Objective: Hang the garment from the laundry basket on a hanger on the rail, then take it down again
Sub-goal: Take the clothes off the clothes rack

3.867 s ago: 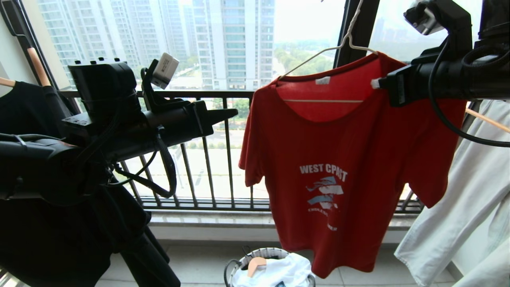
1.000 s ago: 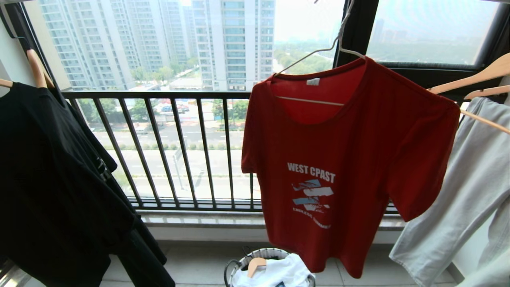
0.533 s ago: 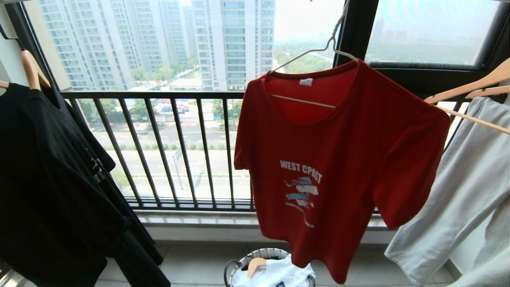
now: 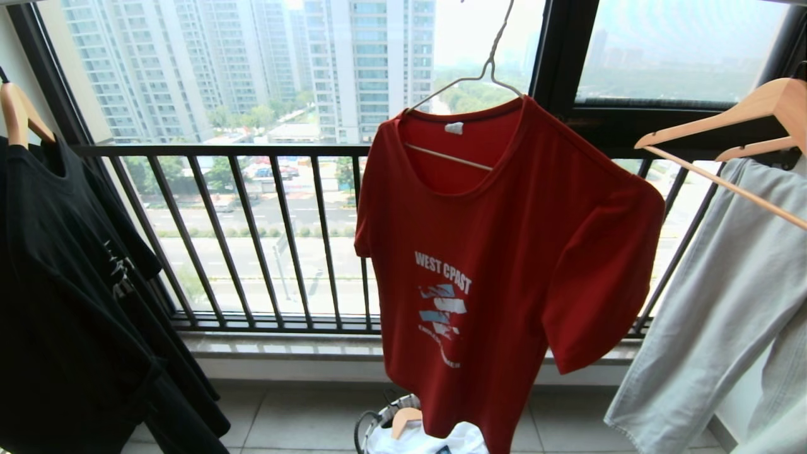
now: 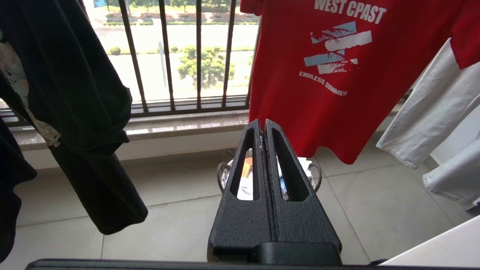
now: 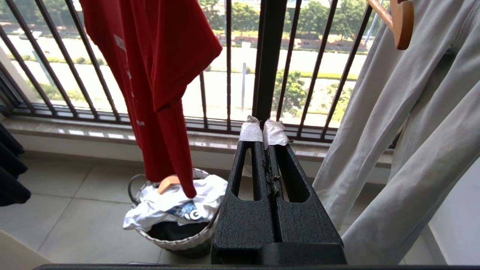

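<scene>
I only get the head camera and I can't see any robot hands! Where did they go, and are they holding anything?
Observer: The left gripper is down low, its jaws shut on nothing, pointing over the laundry basket.
Operator: And the other one?
Observer: The right gripper is shut and empty too, with white padding on its tips, in front of the balcony railing.
Operator: What's in the basket? I only see its top edge.
Observer: White clothes heaped over something dark, plus a wooden hanger end; the garment hangs down to just above it.
Operator: Anything written under WEST COAST?
Observer: Yes, "ENDLESS SUMMER".
</scene>
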